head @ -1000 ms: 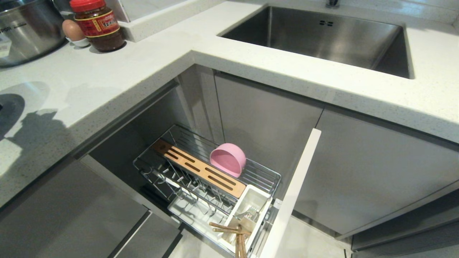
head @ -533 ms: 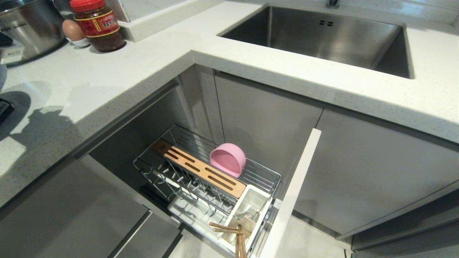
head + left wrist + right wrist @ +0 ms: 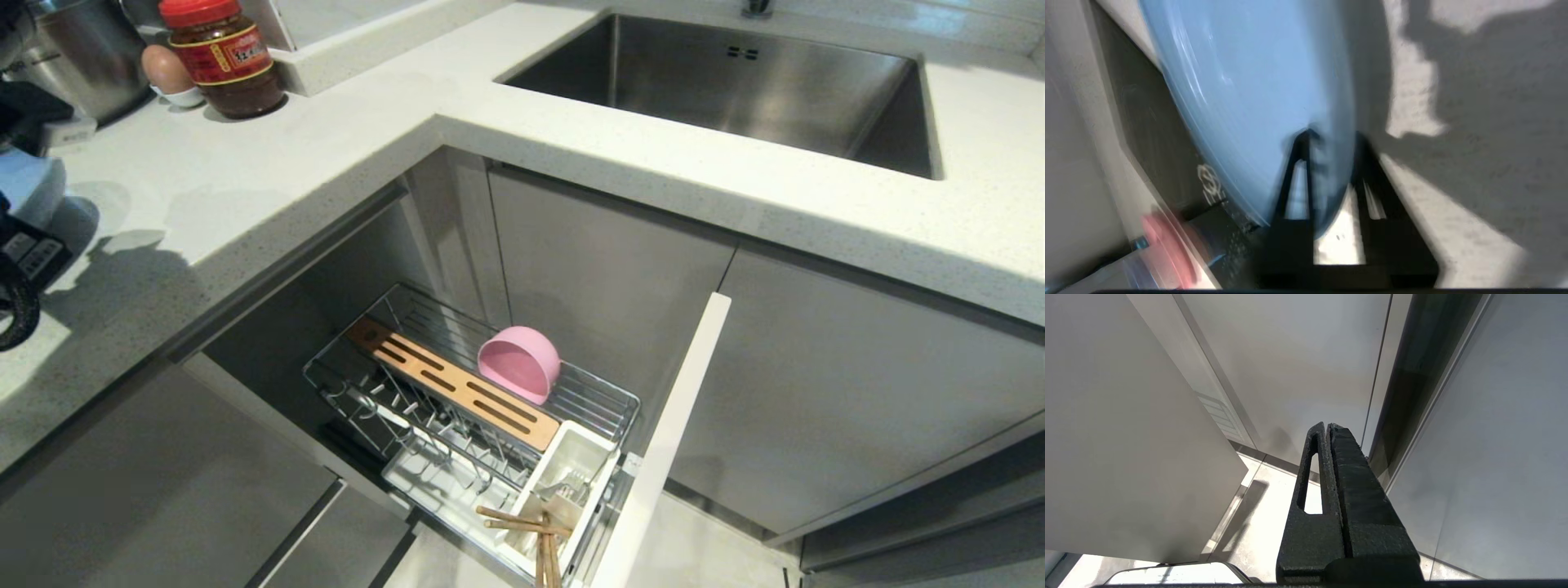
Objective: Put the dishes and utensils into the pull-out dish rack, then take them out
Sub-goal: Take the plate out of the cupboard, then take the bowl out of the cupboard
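Plate (image 3: 1249, 90) pinched edge-on by left gripper (image 3: 1327, 143) over counter (image 3: 245, 188). Rec: carry upright, align w/ rack (image 3: 457, 392) prongs. Right gripper (image 3: 1327, 428) pressed together, parked.

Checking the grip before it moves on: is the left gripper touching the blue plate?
Touching: the left wrist view shows the left gripper with one finger either side of the plate rim.

Bright kitchen light, hard shadows, one smeared wrist view.
You get sharp dark shadows across the countertop (image 3: 245, 188); the plate (image 3: 1257, 102) in your left wrist view is motion-blurred.
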Tool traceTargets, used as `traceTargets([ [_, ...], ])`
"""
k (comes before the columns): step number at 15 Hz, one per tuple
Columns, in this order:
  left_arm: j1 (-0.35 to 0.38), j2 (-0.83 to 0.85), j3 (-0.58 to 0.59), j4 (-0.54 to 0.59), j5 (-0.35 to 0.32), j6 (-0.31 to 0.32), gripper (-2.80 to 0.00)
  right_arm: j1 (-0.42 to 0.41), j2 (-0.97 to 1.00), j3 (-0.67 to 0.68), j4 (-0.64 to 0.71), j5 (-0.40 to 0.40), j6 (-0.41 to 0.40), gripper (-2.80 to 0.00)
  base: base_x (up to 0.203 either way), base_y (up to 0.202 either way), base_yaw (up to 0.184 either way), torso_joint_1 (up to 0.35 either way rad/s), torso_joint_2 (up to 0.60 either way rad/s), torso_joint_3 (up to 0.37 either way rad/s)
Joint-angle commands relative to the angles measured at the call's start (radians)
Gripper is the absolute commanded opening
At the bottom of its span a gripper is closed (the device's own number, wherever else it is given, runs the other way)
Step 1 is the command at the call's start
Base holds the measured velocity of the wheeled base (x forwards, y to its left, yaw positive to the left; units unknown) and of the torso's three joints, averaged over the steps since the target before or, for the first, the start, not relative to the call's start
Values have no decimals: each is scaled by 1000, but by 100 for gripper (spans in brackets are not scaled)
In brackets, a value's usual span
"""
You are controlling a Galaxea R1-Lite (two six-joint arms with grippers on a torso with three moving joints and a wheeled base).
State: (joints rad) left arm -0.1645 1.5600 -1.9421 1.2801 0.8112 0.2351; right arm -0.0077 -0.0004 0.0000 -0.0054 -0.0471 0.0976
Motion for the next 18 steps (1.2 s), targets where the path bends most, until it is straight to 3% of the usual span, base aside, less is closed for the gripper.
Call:
traceTargets([
  [1, -2, 3, 0, 5, 3, 1, 0, 0, -4, 0, -1, 0, 1, -280, 0, 0, 0, 0, 0, 0],
  [5, -16, -18, 0, 0, -70, 1, 0, 0, -4, 0, -1, 0, 1, -280, 0, 0, 0, 0, 0, 0],
  [10, -40, -86, 2, -153, -341, -27, 0, 0, -4, 0, -1, 0, 1, -280, 0, 0, 0, 0, 0, 0],
  [14, -97, -193, 14, -255, -525, -243, 0, 0, -4, 0, -1, 0, 1, -280, 0, 0, 0, 0, 0, 0],
  [17, -119, -320, 100, -381, -614, -421, 0, 0, -4, 0, -1, 0, 1, -280, 0, 0, 0, 0, 0, 0],
  [18, -125, -359, 140, -436, -647, -482, -280, 0, -4, 0, -1, 0, 1, -280, 0, 0, 0, 0, 0, 0],
])
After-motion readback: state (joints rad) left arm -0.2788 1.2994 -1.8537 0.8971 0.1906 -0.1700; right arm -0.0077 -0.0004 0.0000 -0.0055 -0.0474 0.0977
